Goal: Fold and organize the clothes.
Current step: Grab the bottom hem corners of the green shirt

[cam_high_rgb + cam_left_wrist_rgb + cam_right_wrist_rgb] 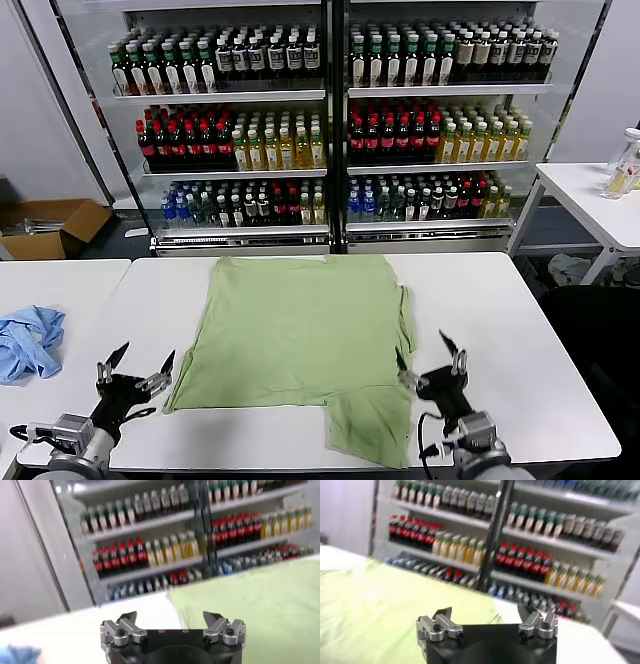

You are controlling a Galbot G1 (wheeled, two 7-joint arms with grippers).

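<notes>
The light green shirt lies spread flat on the white table, with one part folded over near the front right. No buttons or checkered patch show. My left gripper is open and empty, hovering near the table's front left, just left of the shirt's front left corner. My right gripper is open and empty, above the front right edge of the shirt. The shirt shows in the left wrist view beyond the open left gripper, and in the right wrist view beyond the open right gripper.
A smaller light blue garment lies on a second table at the left. Drink coolers full of bottles stand behind the table. A cardboard box sits on the floor at the left. Another white table stands at the right.
</notes>
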